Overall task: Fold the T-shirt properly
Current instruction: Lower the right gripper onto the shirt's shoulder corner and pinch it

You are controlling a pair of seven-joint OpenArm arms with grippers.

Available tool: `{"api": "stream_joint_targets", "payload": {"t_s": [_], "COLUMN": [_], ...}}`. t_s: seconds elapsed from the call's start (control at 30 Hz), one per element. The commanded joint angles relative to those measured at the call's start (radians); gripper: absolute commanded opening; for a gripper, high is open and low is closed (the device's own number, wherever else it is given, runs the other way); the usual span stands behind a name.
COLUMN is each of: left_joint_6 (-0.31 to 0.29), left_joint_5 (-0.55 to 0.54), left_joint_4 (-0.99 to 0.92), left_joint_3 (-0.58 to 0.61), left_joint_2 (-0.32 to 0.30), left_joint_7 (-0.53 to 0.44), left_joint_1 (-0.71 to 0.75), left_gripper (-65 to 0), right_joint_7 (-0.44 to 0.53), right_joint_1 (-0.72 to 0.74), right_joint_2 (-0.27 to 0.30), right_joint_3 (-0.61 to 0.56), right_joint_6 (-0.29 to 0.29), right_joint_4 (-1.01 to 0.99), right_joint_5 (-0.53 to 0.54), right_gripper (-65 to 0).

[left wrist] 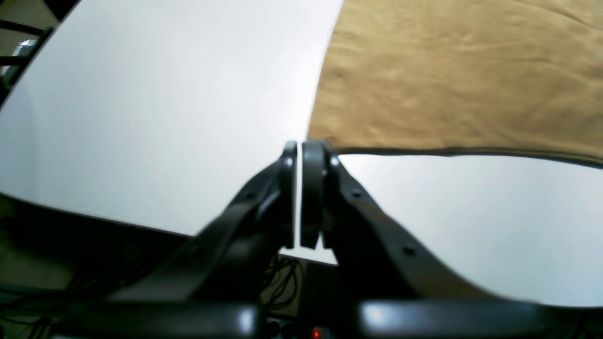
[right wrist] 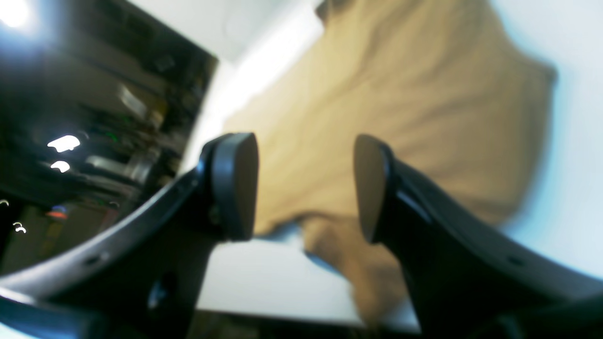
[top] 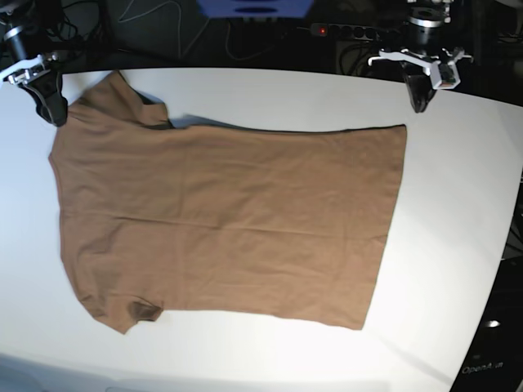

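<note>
Up at the top right of the base view, the left gripper (top: 421, 102) hangs with its jaws pressed together on nothing; in its own wrist view the left gripper (left wrist: 300, 157) shows only a hairline slit between the pads, the tips just beside the near corner of the T-shirt (left wrist: 461, 75), at the hem edge, with no cloth between them. At the top left of the base view, the right gripper (top: 51, 106) stands with its jaws well apart; its wrist view, blurred, shows the right gripper (right wrist: 306, 183) with both dark pads spread and the tan cloth filling the gap behind them, a sleeve lying low in that frame. From there outward, the T-shirt (top: 229, 220) lies spread flat across the white table (top: 458, 245), neckline end toward the left of the base view, hem toward the right, one sleeve at the upper left beside the right gripper and the other at the lower left. Shallow wrinkles cross the fabric. Beyond the table's far edge sit a power strip (top: 347, 31) with a red light and loose cables (top: 155, 16).
</note>
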Motion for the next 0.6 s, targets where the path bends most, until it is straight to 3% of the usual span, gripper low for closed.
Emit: {"api": "stream_joint_targets", "payload": {"t_s": [0.0,0.57], "left_joint_6": [0.002,0.002], "left_joint_5": [0.001,0.001], "left_joint_4": [0.013,0.015], "left_joint_3": [-0.003,-0.003], "left_joint_2": [-0.004,-0.006], "left_joint_7": [-0.027,-0.027], "left_joint_1": [0.013,0.013], "left_gripper": [-63.9,-63.9], "right_joint_7": [-0.001,-0.171], "right_joint_1": [-0.01,0.034], "right_joint_2": [0.02,-0.01], "right_joint_3": [0.016,0.013], "right_joint_6": [0.014,0.014], "right_joint_4": [-0.001,-0.124], "right_joint_5": [0.036,0.036], "right_gripper": [-32.6,-32.2]}}
